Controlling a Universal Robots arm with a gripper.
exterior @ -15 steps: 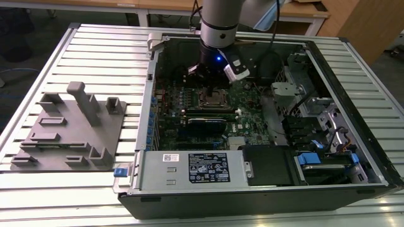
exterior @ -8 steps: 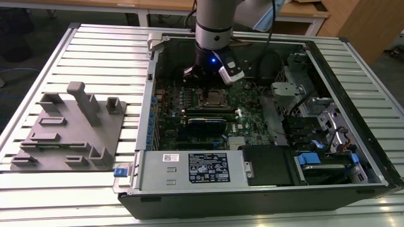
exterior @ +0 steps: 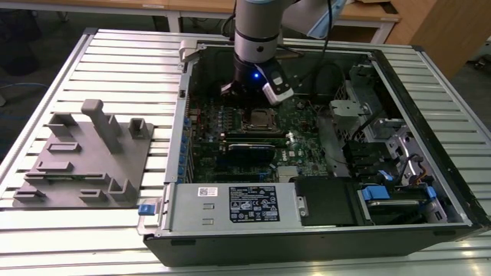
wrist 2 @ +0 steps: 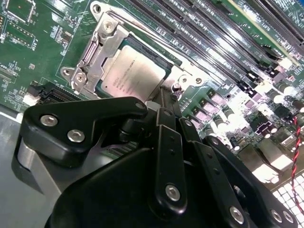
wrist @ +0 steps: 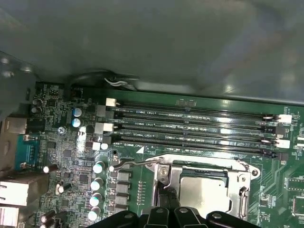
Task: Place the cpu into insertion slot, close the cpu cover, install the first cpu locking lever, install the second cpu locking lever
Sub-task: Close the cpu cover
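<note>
The cpu (wrist 2: 135, 73) shows its silvery top, lying flat in the insertion slot (wrist 2: 151, 49) on the green board. The cpu cover (wrist 2: 92, 57) lies down around it, with the chip showing through its window. A thin locking lever (wrist 2: 152, 35) runs along one side of the socket, its hooked end (wrist: 118, 164) sticking out past the corner. My gripper (wrist 2: 164, 107) hangs low at the socket's edge beside the chip, its black fingers (wrist: 167, 202) drawn together. I cannot tell whether they pinch a lever. In the exterior view the gripper (exterior: 247, 98) sits just behind the cpu (exterior: 259, 119).
Long black memory slots (wrist: 190, 126) run just beyond the socket. Upright capacitors (wrist: 97, 183) stand beside it. The open case walls (exterior: 429, 132) enclose the board, with a power supply (exterior: 230, 204) in front. A grey fixture plate (exterior: 84, 155) lies at the exterior view's left.
</note>
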